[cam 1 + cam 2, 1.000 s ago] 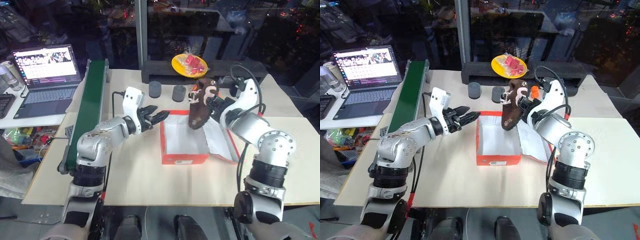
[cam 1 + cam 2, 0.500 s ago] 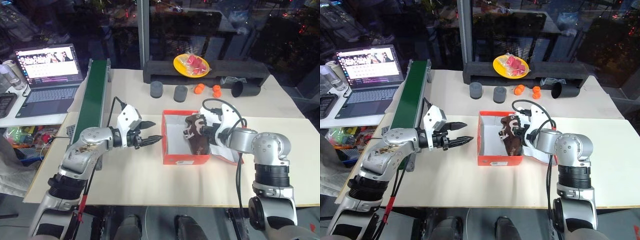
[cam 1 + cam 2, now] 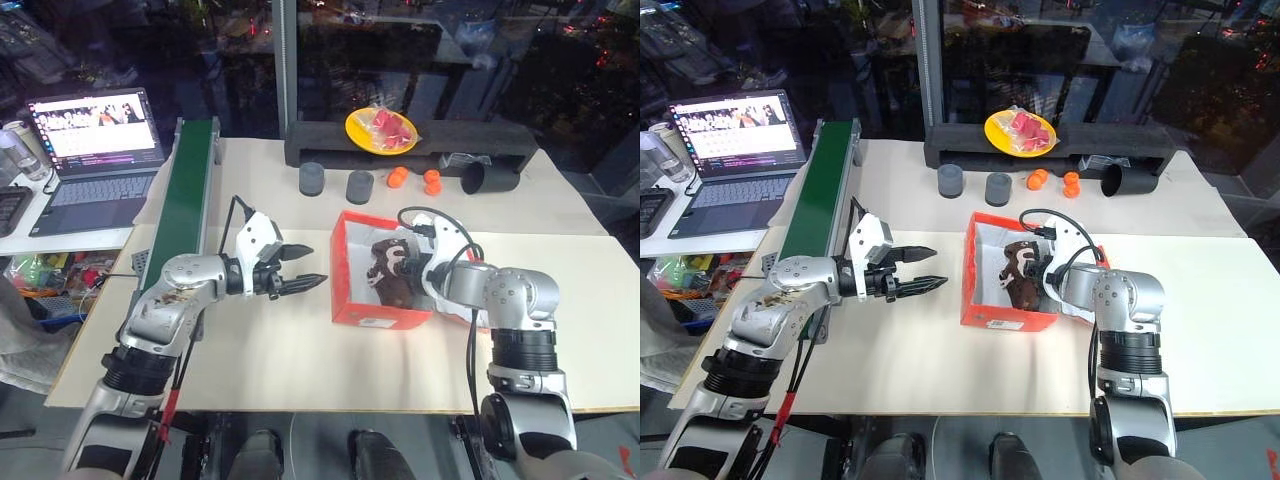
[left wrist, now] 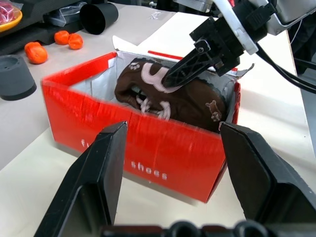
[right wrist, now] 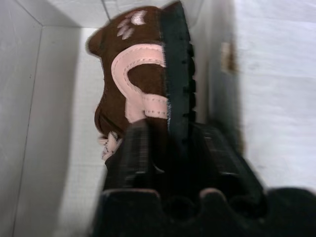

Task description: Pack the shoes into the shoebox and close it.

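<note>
**Brown shoe down in the red box, right tool at its sole**

The shoebox [image 3: 383,300] sat open on the tabletop [image 3: 280,360], right of centre, red-orange outside and white inside, its near wall facing the robot. One dark-brown shoe [image 3: 389,277] lay inside it on its side — pale curly marking and laces visible, black lugged sole toward the box's right wall. In the right wrist view the shoe [image 5: 140,84] lay against the white floor of the box, close to that wall.

The right tool [image 3: 412,272] reached into the box from the right, tilted down over the rim, its black fingers [image 4: 185,71] lying on the shoe's upper. In the right wrist view its two fingers straddled the edge of the sole; whether they were pinching the shoe or slack beside it, I could not tell.

The left tool [image 3: 300,283] hovered just left of the box, level and pointing at it, its two fingers [image 4: 101,177] spread wide with nothing between them — well short of touching the cardboard.

Far side of the tabletop: two dark grey cylinders [image 3: 312,178], four small orange balls [image 3: 397,177], a black cup [image 3: 482,178] on its side, and a yellow plate [image 3: 380,130] on a black stand. A green conveyor [image 3: 185,200] ran along the left, with an open laptop [image 3: 95,150] beyond it.
</note>
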